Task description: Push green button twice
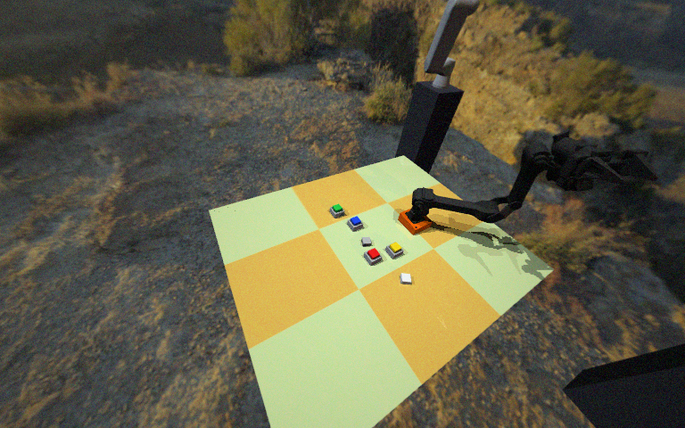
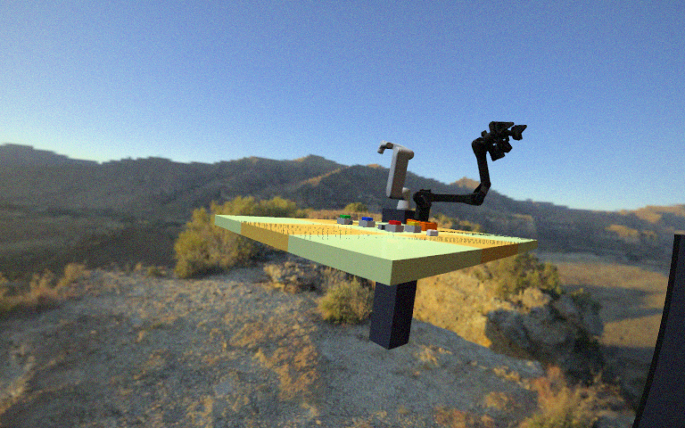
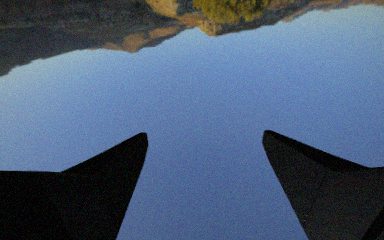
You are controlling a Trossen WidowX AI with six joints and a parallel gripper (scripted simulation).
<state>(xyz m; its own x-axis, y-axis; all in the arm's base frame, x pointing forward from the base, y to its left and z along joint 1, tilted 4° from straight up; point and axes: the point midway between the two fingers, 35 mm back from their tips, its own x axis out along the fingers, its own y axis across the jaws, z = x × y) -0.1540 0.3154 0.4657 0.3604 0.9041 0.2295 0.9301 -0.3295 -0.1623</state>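
The green button [image 1: 337,208] [image 2: 344,217] sits on a grey base near the back left of the group of buttons on the table, its cap standing up. My gripper [image 1: 639,177] [image 2: 513,138] [image 3: 205,137] is open and empty. It is raised high and far out on the opposite side of the arm's base from the buttons, well away from the green button. The wrist view shows only sky and hills between and beyond the two fingers, with no button in it.
The blue button [image 1: 355,220] [image 2: 367,219] is beside the green one. Further along are a grey block [image 1: 366,242], the red button [image 1: 373,253] [image 2: 394,223], the yellow button [image 1: 394,247] and a white block [image 1: 405,278] [image 2: 432,232]. A pale arm [image 1: 444,40] [image 2: 399,171] stands behind the table.
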